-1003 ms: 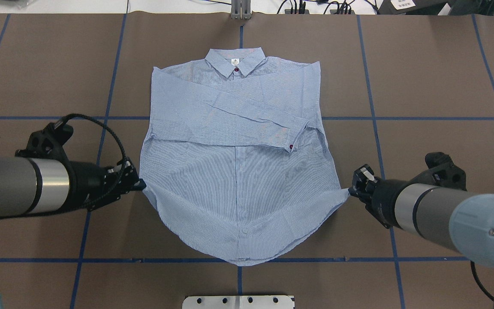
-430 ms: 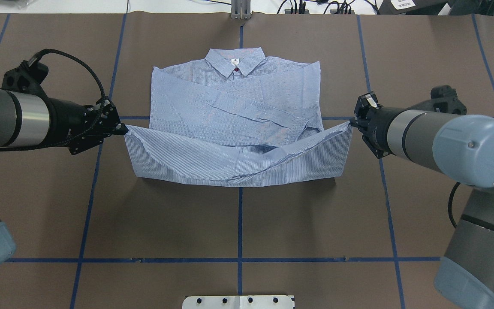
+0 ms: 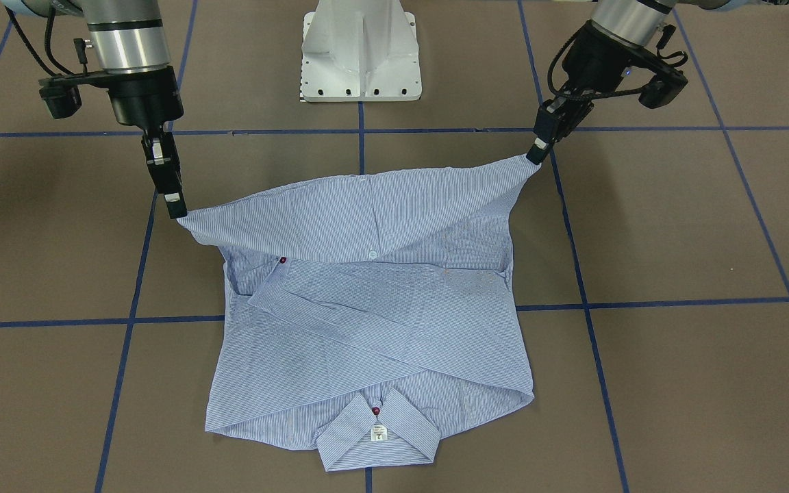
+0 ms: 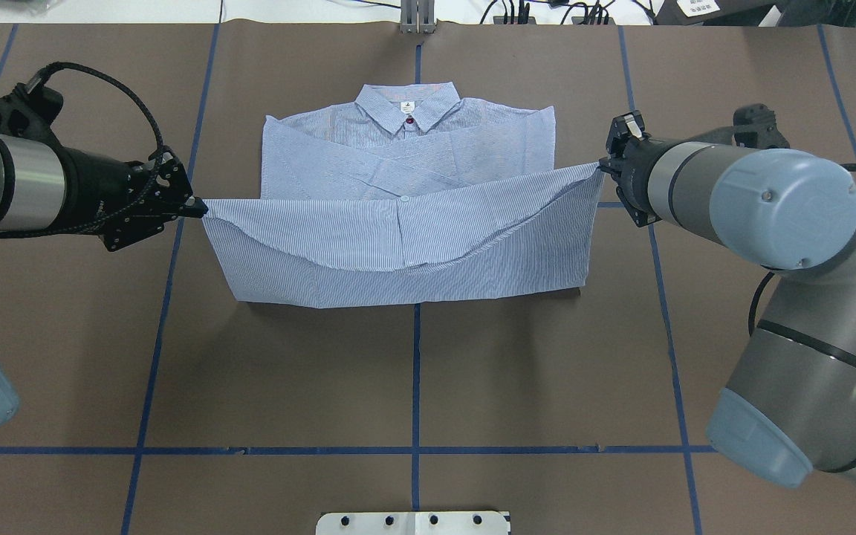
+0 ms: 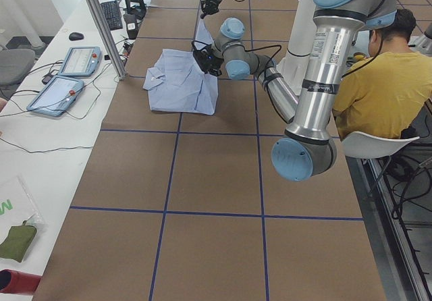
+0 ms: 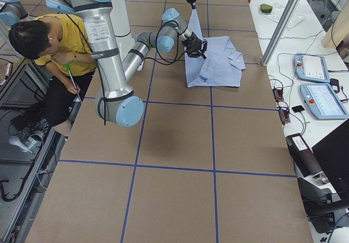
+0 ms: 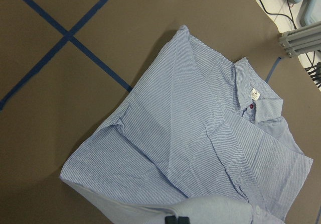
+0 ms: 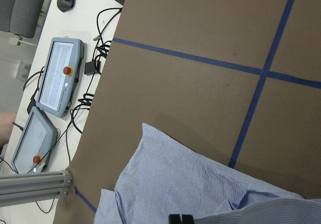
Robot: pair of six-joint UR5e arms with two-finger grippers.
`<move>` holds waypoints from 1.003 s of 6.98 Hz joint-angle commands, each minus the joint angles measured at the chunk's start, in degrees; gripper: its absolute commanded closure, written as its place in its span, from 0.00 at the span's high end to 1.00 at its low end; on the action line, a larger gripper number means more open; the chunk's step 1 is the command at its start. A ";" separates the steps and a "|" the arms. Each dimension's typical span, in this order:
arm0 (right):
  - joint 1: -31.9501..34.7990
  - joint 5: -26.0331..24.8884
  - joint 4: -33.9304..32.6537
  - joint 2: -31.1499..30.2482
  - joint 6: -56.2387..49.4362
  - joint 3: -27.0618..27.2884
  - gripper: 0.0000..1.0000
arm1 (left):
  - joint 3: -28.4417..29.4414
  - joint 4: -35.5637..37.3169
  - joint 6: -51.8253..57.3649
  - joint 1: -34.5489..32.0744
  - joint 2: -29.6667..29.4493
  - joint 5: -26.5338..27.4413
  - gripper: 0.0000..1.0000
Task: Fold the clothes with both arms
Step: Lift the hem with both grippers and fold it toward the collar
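The light blue striped shirt [image 4: 413, 152] lies face up on the brown table, collar [image 4: 408, 104] at the far side, sleeves crossed over the chest. My left gripper [image 4: 200, 208] is shut on the left hem corner. My right gripper [image 4: 601, 168] is shut on the right hem corner. Both hold the hem [image 4: 398, 234] stretched taut above the shirt's middle, and the lower half is doubled over. In the front-facing view the left gripper [image 3: 535, 156] and right gripper [image 3: 177, 211] pinch the raised corners. The shirt [image 7: 200, 143] fills the left wrist view and also shows in the right wrist view [image 8: 200, 189].
The white pedestal base [image 3: 360, 55] stands at the near table edge. An aluminium post [image 4: 417, 18] stands at the far edge, beyond the collar. Control pendants [image 8: 57, 78] and cables lie past that edge. A person in yellow [image 5: 378, 92] sits behind the robot.
Both grippers have lifted the hem corners off the table and carried them away from the robot towards the collar. The lower half of the shirt now hangs folded over its middle.
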 commanded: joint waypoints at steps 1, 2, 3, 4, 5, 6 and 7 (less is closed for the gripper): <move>0.89 -0.70 0.31 4.41 -0.67 -7.32 0.00 | 8.51 -0.37 1.20 -0.62 -5.92 0.20 0.00; 1.76 -0.70 0.31 4.43 -0.94 -9.01 0.00 | 14.74 -0.89 4.08 -1.58 -9.36 0.21 0.00; 2.21 -0.62 0.66 4.86 -1.12 -11.37 0.00 | 21.24 -4.90 5.67 -2.81 -11.48 0.29 0.00; 2.65 -0.62 3.62 5.91 -1.73 -14.88 0.00 | 27.31 -10.95 6.12 -3.52 -12.20 0.29 0.00; 3.61 -0.44 6.87 7.75 -1.74 -19.87 0.00 | 31.90 -13.79 6.13 -4.14 -14.29 1.86 0.00; 4.05 -0.18 7.17 10.38 -1.74 -24.36 0.00 | 35.16 -13.99 6.22 -4.06 -16.84 3.70 0.00; 4.32 0.00 7.26 12.49 -1.74 -27.97 0.00 | 39.20 -14.60 6.39 -4.06 -19.47 4.94 0.00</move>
